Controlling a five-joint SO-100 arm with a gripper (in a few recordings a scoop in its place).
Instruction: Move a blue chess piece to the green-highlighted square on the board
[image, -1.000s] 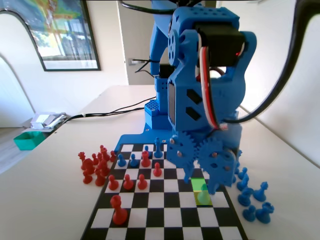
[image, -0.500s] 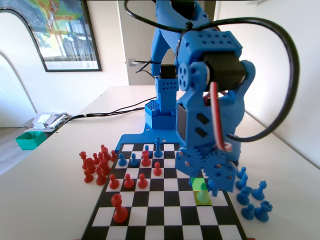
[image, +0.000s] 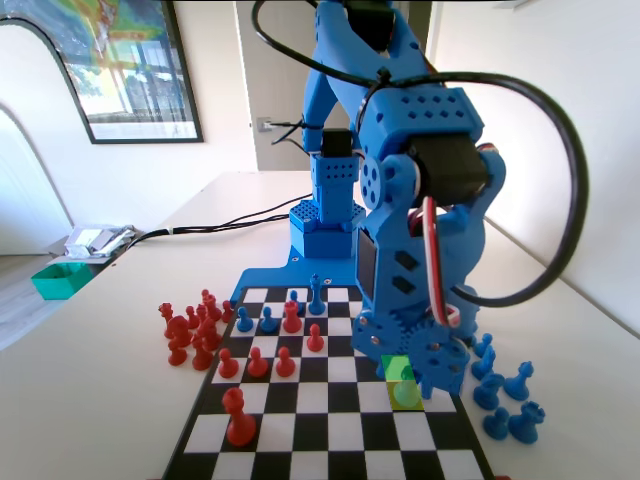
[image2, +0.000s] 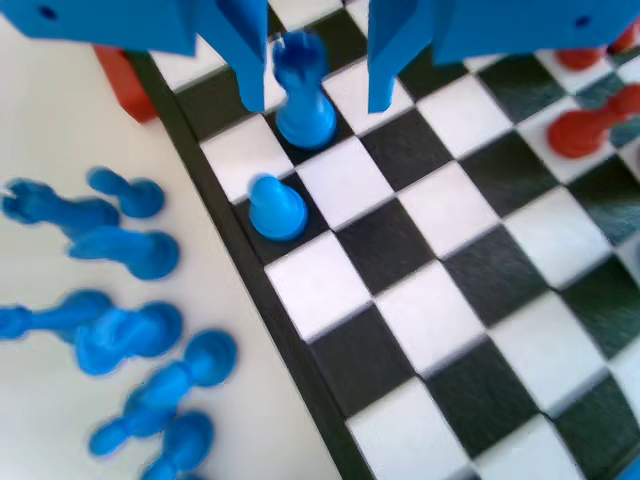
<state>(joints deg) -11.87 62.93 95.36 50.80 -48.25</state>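
Gripper (image2: 308, 62) hangs open astride a taller blue piece (image2: 303, 95) at top centre, w/ green-highlighted square (image: 402, 381) apparently still empty; next: likely close on the taller piece.

The fixed view is bright with soft daylight. The white walls and the table (image: 120, 330) look washed out, and the shadows under the pieces are faint. The top left bends a bit, like a curved lens. The framed picture (image: 110, 60) on the far wall shines with glare. The wrist view is bright too, but blurry. The loose blue pieces (image2: 120, 310) on the left are smeared, and the board (image2: 450, 260) squares look soft.
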